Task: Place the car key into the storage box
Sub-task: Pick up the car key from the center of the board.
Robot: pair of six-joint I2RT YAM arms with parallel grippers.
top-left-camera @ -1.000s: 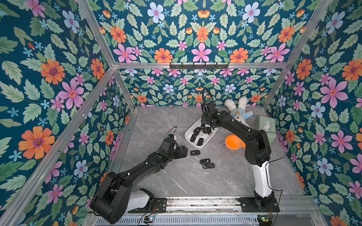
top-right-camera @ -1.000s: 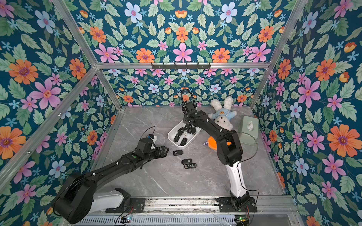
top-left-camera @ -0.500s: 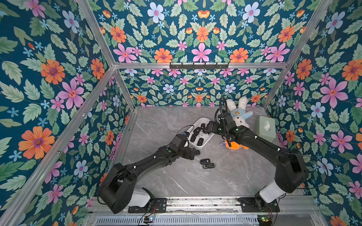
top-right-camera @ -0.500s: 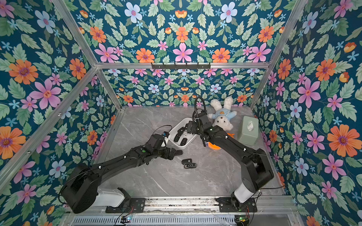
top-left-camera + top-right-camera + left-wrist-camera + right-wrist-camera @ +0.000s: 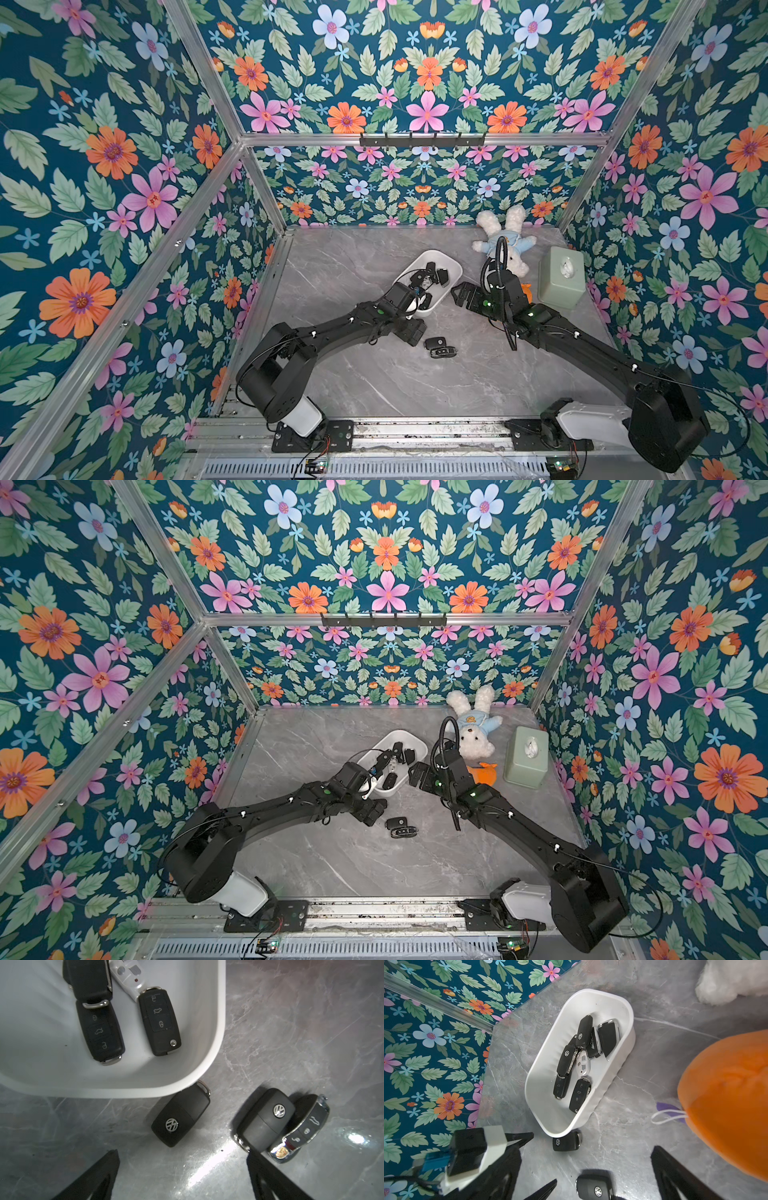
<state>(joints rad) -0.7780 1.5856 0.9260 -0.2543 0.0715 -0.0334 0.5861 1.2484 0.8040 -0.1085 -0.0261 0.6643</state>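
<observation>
The left hand (image 5: 182,1176) hangs open and empty over the worktop (image 5: 291,1032), fingers spread wide. Just ahead of them a black key (image 5: 180,1119) lies flat, logo up. Its metal end is right at the outer wall of the white box (image 5: 220,1022), so it is outside the box. A pair of keys (image 5: 267,1124) lean together nearby, and other keys (image 5: 581,1068) lie inside the box. The right hand (image 5: 460,294), also spread wide and holding nothing, hovers beside the box, near an orange toy (image 5: 726,1095).
</observation>
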